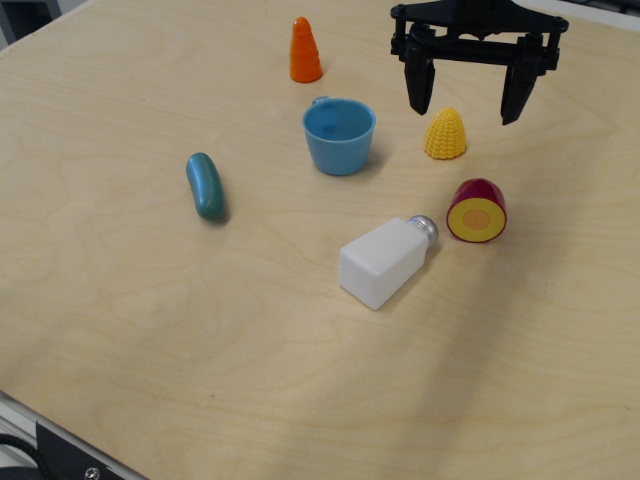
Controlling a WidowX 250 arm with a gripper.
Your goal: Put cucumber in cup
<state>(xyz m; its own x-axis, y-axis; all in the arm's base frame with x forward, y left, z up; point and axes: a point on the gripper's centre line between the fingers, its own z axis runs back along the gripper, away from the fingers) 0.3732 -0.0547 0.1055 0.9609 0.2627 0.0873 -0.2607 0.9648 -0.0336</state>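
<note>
The cucumber [205, 186] is a glossy teal-green oblong lying on the wooden table at the left of centre. The light blue cup [339, 134] stands upright to its right, mouth up and empty, with its small handle at the back. My gripper [468, 106] is black, with its two fingers pointing down and spread wide apart. It hovers at the upper right, above the yellow corn, well to the right of the cup and far from the cucumber. It holds nothing.
An orange cone-shaped carrot [305, 51] stands behind the cup. A yellow corn piece [445, 134] sits right of the cup. A dark red halved fruit [477, 211] and a white salt shaker [386, 262] lie in front. The table's front edge [60, 430] runs at the lower left.
</note>
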